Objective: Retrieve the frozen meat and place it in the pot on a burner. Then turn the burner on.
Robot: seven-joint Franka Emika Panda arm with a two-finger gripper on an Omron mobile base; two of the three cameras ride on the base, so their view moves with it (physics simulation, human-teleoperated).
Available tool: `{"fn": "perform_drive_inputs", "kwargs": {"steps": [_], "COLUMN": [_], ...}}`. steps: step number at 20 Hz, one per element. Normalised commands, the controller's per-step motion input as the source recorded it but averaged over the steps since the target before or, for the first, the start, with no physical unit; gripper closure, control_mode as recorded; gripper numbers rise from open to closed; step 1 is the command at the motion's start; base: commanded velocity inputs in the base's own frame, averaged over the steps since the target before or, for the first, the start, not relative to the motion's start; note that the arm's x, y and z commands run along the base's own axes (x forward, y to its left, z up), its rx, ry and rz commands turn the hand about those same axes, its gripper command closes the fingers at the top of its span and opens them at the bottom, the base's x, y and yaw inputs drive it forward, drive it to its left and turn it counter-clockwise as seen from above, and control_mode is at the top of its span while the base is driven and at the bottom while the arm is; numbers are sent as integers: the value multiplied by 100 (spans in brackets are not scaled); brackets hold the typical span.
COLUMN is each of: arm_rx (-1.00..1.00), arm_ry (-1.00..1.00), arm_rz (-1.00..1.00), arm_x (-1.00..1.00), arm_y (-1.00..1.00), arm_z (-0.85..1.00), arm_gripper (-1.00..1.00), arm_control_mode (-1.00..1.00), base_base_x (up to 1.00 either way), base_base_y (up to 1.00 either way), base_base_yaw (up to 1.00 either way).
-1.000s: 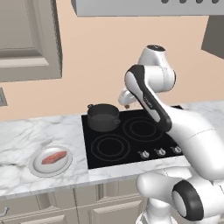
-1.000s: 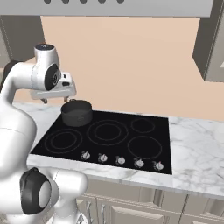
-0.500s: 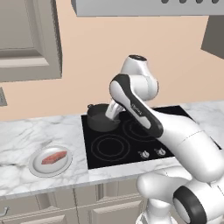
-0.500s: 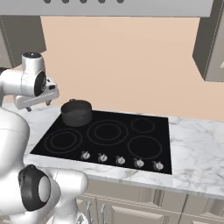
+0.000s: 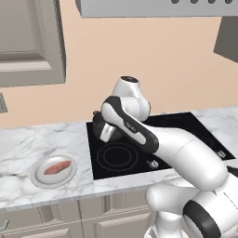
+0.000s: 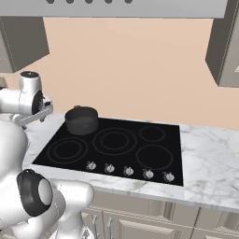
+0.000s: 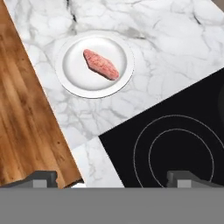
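I hung above the near left corner of the cooktop (image 6: pixel 116 144), a flat glossy black glass panel ringed with thin pale burner circles and a row of small round knobs (image 6: pixel 128 171) along its front edge. My gripper (image 7: pixel 111 177) had its jaws spread wide, the two dark blunt fingertips (image 7: pixel 41 177) far apart with nothing between them.

The counter (image 7: pixel 166 48) below me was white marble run through with grey veins, smooth and polished. On it sat a round grey plate (image 7: pixel 94 64), shallow with a raised rim, and on the plate lay the frozen meat (image 7: pixel 101 64): a small oblong slab, pinkish-red with paler streaks and a grainy surface, tapered at both ends. In the hand view it lay well ahead of my fingertips and a little toward the left one, with bare marble between us. In the left base view the same plate (image 5: pixel 35 173) sat on the marble to the left of the cooktop, well apart from my arm.

The pot (image 6: pixel 82 119), squat, round and dark grey metal, stood on the back left burner, open at the top.

A strip of brown wood-grained floor (image 7: pixel 26 113) ran beyond the counter's edge.
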Motion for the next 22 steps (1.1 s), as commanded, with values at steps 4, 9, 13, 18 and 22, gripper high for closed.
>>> {"fn": "perform_drive_inputs", "kwargs": {"steps": [4,9,13,18,22], "arm_rx": [0,0,0,0,0], "arm_ry": [1,0,-2,0,0], "arm_rz": [0,0,0,0,0], "arm_x": [22,16,21,10,14], "arm_y": [55,43,17,42,49], "arm_z": [-50,-32,-15,-22,-20], "arm_gripper": [-100,-100,-100,-100,-100], "arm_control_mode": [-100,-100,-100,-100,-100], "base_base_x": [0,0,0,0,0], "base_base_y": [0,0,0,0,0], "base_base_yaw": [0,0,0,0,0]}}
